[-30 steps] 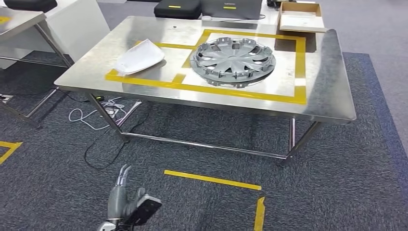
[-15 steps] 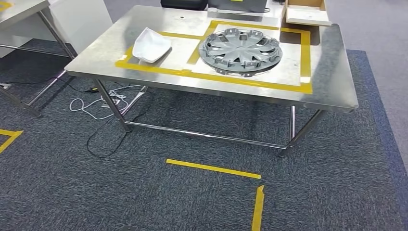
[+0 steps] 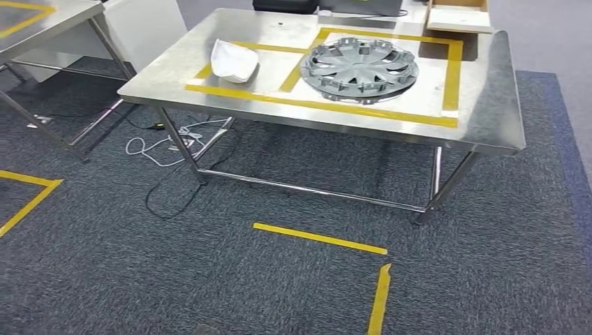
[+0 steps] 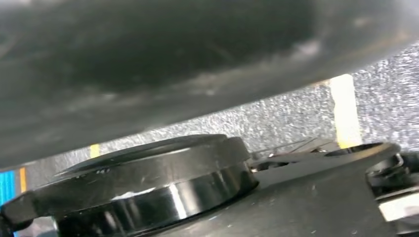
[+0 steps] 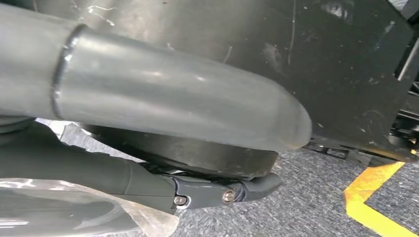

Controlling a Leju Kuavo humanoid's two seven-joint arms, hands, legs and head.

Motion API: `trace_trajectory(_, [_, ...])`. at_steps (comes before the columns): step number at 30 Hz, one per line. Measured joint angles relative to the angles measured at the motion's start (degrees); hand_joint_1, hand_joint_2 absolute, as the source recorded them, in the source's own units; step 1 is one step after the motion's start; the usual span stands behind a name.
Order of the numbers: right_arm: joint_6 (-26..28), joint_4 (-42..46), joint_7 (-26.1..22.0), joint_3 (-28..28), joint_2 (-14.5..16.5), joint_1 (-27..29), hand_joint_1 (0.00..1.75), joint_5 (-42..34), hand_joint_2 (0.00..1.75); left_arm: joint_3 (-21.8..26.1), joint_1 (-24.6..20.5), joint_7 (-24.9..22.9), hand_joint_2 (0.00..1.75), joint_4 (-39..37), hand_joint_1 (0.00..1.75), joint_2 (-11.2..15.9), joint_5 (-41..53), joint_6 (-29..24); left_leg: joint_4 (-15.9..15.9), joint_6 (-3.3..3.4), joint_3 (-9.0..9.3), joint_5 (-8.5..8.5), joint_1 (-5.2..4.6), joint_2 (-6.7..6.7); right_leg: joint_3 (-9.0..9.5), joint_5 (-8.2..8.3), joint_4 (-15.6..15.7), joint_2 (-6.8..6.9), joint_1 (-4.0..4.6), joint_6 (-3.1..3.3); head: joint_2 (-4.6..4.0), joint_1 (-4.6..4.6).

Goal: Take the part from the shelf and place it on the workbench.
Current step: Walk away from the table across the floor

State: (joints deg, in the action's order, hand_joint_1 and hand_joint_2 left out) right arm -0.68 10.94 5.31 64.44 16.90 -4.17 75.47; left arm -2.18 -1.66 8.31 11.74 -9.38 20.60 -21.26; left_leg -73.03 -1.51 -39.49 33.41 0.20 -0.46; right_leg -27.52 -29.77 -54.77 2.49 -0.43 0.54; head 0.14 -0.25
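White part (image 3: 234, 60) lies on the workbench (image 3: 489, 105), in the smaller yellow-taped field (image 3: 321, 107) near the bench's left front corner, a little back from the front edge. Grey wheel cover (image 3: 359, 70) sits flat in the larger taped field just beside it, a tape strip between them, the two not touching. Bare steel runs along the right side and front rim of the bench. A cardboard box (image 3: 457, 17) and black cases (image 3: 286, 5) at the far edge are cut off by the frame. Open carpet (image 3: 209, 279) lies in front of the bench, marked with yellow floor tape (image 3: 320, 238). Loose cables (image 3: 164, 143) lie by the left front leg. A second steel table (image 3: 42, 17) stands at far left, partly cut off, with a gap between it and the bench. Both parts are well apart from the hands. In the right wrist view, the right hand (image 5: 163, 108) hangs low over carpet, its grey thumb and dark fingers (image 5: 207, 193) apart with nothing gripped; clear plastic near its base is hard to make out. In the left wrist view, the left hand (image 4: 148, 59) is a blurred dark mass, and I cannot tell how its fingers lie.
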Motion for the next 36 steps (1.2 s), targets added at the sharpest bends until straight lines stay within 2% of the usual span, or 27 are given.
trace_trajectory(1, [0.0, 0.0, -0.1, -0.1, 0.0, 0.0, 0.00, 0.1, 0.00, -0.5, 0.0, -0.5, 0.00, -0.1, 0.00, 0.0, 1.0, -0.4, 1.0, -0.09, 1.08, -0.93, 0.11, 0.17, -0.18, 0.03, -0.2, 0.62, 0.02, -0.02, 0.00, -0.01])
trace_trajectory(2, [0.0, 0.1, -0.2, -0.2, 0.0, 0.0, 0.00, 0.1, 0.00, -1.2, -0.1, -1.3, 0.00, -0.2, 0.00, 0.1, 2.2, -0.8, 4.0, -0.09, 3.11, -2.55, 0.19, 0.60, -0.31, 0.02, -0.4, 1.22, 0.02, -0.07, -0.01, -0.01])
trace_trajectory(4, [-0.1, 0.1, -0.2, -0.3, 0.0, -0.1, 0.00, 0.2, 0.00, -2.8, -0.3, -2.7, 0.00, -0.3, 0.00, 0.1, 4.5, -1.6, 11.8, 0.23, 7.69, -5.08, 0.00, 2.84, -0.51, -0.10, -0.7, 2.29, 0.19, -0.34, 0.00, -0.05])
trace_trajectory(5, [-0.2, 0.1, -0.1, -0.3, 0.0, -0.1, 0.00, 0.2, 0.00, -3.6, -0.3, -3.2, 0.00, -0.3, 0.00, 0.2, 5.3, -1.6, 14.4, 0.60, 9.05, -5.51, -0.21, 3.87, -0.52, -0.16, -0.9, 2.81, 0.36, -0.59, 0.00, 0.01])
trace_trajectory(6, [-0.2, 0.1, 0.1, -0.3, 0.0, -0.1, 0.00, 0.1, 0.00, -4.3, -0.4, -3.6, 0.00, -0.3, 0.00, 0.2, 5.8, -1.6, 15.6, 1.02, 9.56, -5.44, -0.43, 4.50, -0.53, -0.17, -1.0, 3.30, 0.52, -0.83, 0.01, 0.01])
trace_trajectory(8, [-0.2, 0.2, 0.6, -0.3, 0.0, -0.2, 0.00, 0.1, 0.00, -5.3, -0.4, -4.1, 0.00, -0.5, 0.00, 0.2, 6.3, -1.4, 16.1, 1.97, 9.28, -5.54, -0.50, 3.83, -0.46, -0.20, -1.0, 4.10, 0.67, -1.42, 0.01, 0.13])
trace_trajectory(9, [-0.3, 0.2, 0.8, -0.3, 0.0, -0.3, 0.00, 0.1, 0.00, -5.7, -0.4, -4.4, 0.00, -0.5, 0.00, 0.2, 6.4, -1.3, 16.3, 2.41, 9.12, -5.74, -0.39, 3.28, -0.72, -0.61, -1.3, 3.51, 0.62, -1.74, 0.01, 0.16])
trace_trajectory(11, [-0.6, 0.3, 1.0, -0.3, 0.0, -0.4, 0.00, 0.1, 0.00, -6.2, -0.5, -4.7, 0.00, -0.6, 0.00, 0.2, 6.4, -1.2, 16.6, 3.32, 8.73, -6.31, -0.17, 2.18, -2.42, -3.20, -4.7, 0.77, 0.48, -2.23, 0.01, 0.34])
trace_trajectory(13, [-0.8, 0.3, 0.9, -0.3, -0.1, -0.5, 0.00, 0.1, 0.00, -6.6, -0.7, -4.8, 0.00, -0.7, 0.00, 0.2, 6.4, -1.2, 16.6, 3.88, 8.13, -6.72, -0.29, 0.98, -5.76, -7.10, -12.3, -1.63, 0.41, -2.28, 0.01, 0.48])
trace_trajectory(14, [-0.9, 0.3, 0.9, -0.3, -0.1, -0.6, 0.00, 0.1, 0.00, -6.7, -0.7, -4.8, 0.00, -0.7, 0.00, 0.2, 6.4, -1.1, 16.6, 4.03, 7.89, -6.89, -0.40, 0.27, -7.30, -8.35, -15.8, -2.05, 0.41, -2.24, 0.00, 0.46])
trace_trajectory(15, [-0.9, 0.3, 1.0, -0.3, -0.1, -0.6, 0.00, 0.1, 0.00, -6.7, -0.7, -4.8, 0.00, -0.7, 0.00, 0.2, 6.4, -1.1, 16.5, 4.09, 7.72, -7.05, -0.51, -0.50, -8.05, -8.52, -17.7, -2.26, 0.41, -2.16, 0.00, 0.46])
trace_trajectory(16, [-0.9, 0.3, 1.0, -0.3, -0.1, -0.6, 0.00, 0.1, 0.00, -6.8, -0.6, -4.8, 0.00, -0.8, 0.00, 0.2, 6.4, -1.1, 16.5, 4.07, 7.63, -7.18, -0.57, -1.36, -7.72, -7.50, -17.2, -2.44, 0.41, -2.05, 0.00, 0.45])
trace_trajectory(17, [-0.9, 0.3, 1.1, -0.3, -0.1, -0.6, 0.00, 0.1, 0.00, -6.9, -0.6, -4.8, 0.00, -0.8, 0.00, 0.2, 6.4, -1.1, 16.4, 3.99, 7.59, -7.29, -0.61, -2.24, -6.36, -5.55, -14.5, -2.82, 0.40, -1.90, 0.01, 0.46])
trace_trajectory(18, [-0.9, 0.3, 1.1, -0.3, -0.1, -0.5, 0.00, 0.1, 0.00, -7.0, -0.6, -4.8, 0.00, -0.8, 0.00, 0.2, 6.4, -1.2, 16.3, 3.89, 7.53, -7.38, -0.61, -3.08, -4.47, -3.32, -10.6, -3.94, 0.33, -1.74, 0.01, 0.48])
trace_trajectory(19, [-1.0, 0.3, 1.1, -0.3, -0.1, -0.5, 0.00, 0.1, 0.00, -7.1, -0.7, -4.8, 0.00, -0.8, 0.00, 0.2, 6.4, -1.2, 16.1, 3.73, 7.36, -7.45, -0.72, -3.87, -2.75, -1.67, -6.8, -5.74, 0.16, -1.59, 0.01, 0.46])
trace_trajectory(21, [-1.1, 0.3, 1.1, -0.3, -0.1, -0.3, 0.00, 0.1, 0.00, -7.3, -0.9, -4.8, 0.00, -0.8, 0.00, 0.2, 6.4, -1.2, 15.6, 3.18, 6.54, -7.77, -0.77, -5.29, -0.78, -0.74, -2.3, -8.48, -0.14, -1.45, 0.01, 0.41])
trace_trajectory(22, [-1.2, 0.3, 1.1, -0.4, -0.1, -0.3, 0.00, 0.1, 0.00, -7.4, -0.9, -4.8, 0.00, -0.8, 0.00, 0.2, 6.4, -1.1, 15.5, 2.77, 6.05, -8.05, -0.73, -6.02, -0.60, -0.96, -1.8, -8.72, -0.19, -1.38, 0.01, 0.37])
trace_trajectory(23, [-1.2, 0.3, 1.1, -0.4, 0.0, -0.3, 0.00, 0.1, 0.00, -7.5, -0.8, -4.8, 0.00, -0.8, 0.00, 0.2, 6.4, -1.1, 15.4, 2.38, 5.64, -8.36, -0.64, -6.79, -0.50, -0.96, -1.7, -8.03, -0.20, -1.25, 0.01, 0.37])
trace_trajectory(24, [-1.2, 0.3, 1.1, -0.4, 0.0, -0.3, 0.00, 0.1, 0.00, -7.5, -0.8, -4.8, 0.00, -0.8, 0.00, 0.2, 6.4, -1.2, 15.3, 2.04, 5.35, -8.42, -0.60, -6.74, -0.49, -0.73, -1.6, -7.21, -0.24, -1.00, 0.01, 0.37])
trace_trajectory(26, [-1.1, 0.3, 1.1, -0.4, 0.1, -0.3, 0.00, 0.1, 0.00, -7.6, -0.7, -4.8, 0.00, -0.9, 0.00, 0.3, 6.4, -1.1, 12.6, 1.45, 4.12, -6.62, -0.72, -4.34, -0.41, -0.39, -1.4, -5.26, -0.37, -0.53, 0.00, 0.05])
trace_trajectory(28, [-1.1, 0.4, 1.1, -0.3, 0.2, -0.1, 0.00, 0.1, 0.00, -7.7, -0.8, -4.8, 0.00, -0.9, 0.00, 0.4, 6.4, -0.9, 6.1, 0.85, 1.38, -2.82, -0.51, -1.28, -0.41, -0.39, -1.3, -3.09, -0.23, -0.29, 0.00, -0.26])
trace_trajectory(29, [-1.2, 0.4, 1.2, -0.3, 0.1, 0.0, 0.00, 0.1, 0.00, -7.7, -0.8, -4.9, 0.00, -0.9, 0.00, 0.4, 6.4, -0.7, 2.7, 0.59, 0.04, -1.33, -0.28, -0.70, -0.45, -0.43, -1.4, -2.03, -0.14, -0.23, 0.01, -0.28])
trace_trajectory(30, [-1.2, 0.4, 1.4, -0.3, 0.1, 0.1, 0.00, 0.1, 0.00, -7.7, -0.8, -5.1, 0.00, -0.9, 0.00, 0.4, 6.4, -0.5, 0.4, 0.40, -0.68, -0.64, -0.06, -0.36, -0.52, -0.46, -1.4, -1.03, -0.08, -0.20, 0.01, -0.27])
trace_trajectory(31, [-1.2, 0.4, 1.6, -0.3, 0.1, 0.1, 0.00, 0.1, 0.00, -7.7, -0.7, -5.2, 0.00, -0.9, 0.00, 0.5, 6.4, -0.3, 0.1, 0.28, -0.48, -0.96, 0.11, -0.11, -0.58, -0.49, -1.4, -0.15, -0.06, -0.21, 0.01, -0.28])
trace_trajectory(32, [-1.3, 0.4, 1.7, -0.3, 0.1, 0.1, 0.00, 0.2, 0.00, -7.7, -0.6, -5.4, 0.00, -0.9, 0.00, 0.5, 6.5, -0.2, 1.8, 0.23, 0.72, -2.19, 0.22, 0.20, -0.56, -0.52, -1.4, 0.62, -0.05, -0.25, 0.01, -0.29])
trace_trajectory(34, [-1.4, 0.5, 2.0, -0.3, 0.1, 0.1, 0.00, 0.2, 0.00, -7.7, -0.6, -5.7, 0.00, -0.9, 0.00, 0.6, 6.6, -0.1, 9.1, 0.38, 4.88, -5.18, 0.13, 2.04, -0.39, -0.65, -1.4, 1.90, 0.07, -0.46, 0.01, -0.30])
trace_trajectory(36, [-1.7, 0.5, 2.0, -0.3, 0.1, 0.0, 0.00, 0.3, 0.00, -7.7, -0.7, -5.9, 0.00, -0.9, 0.00, 0.6, 6.8, 0.1, 14.3, 1.08, 7.41, -6.29, -0.27, 3.92, -0.37, -0.82, -1.5, 2.91, 0.40, -0.94, 0.01, -0.27])
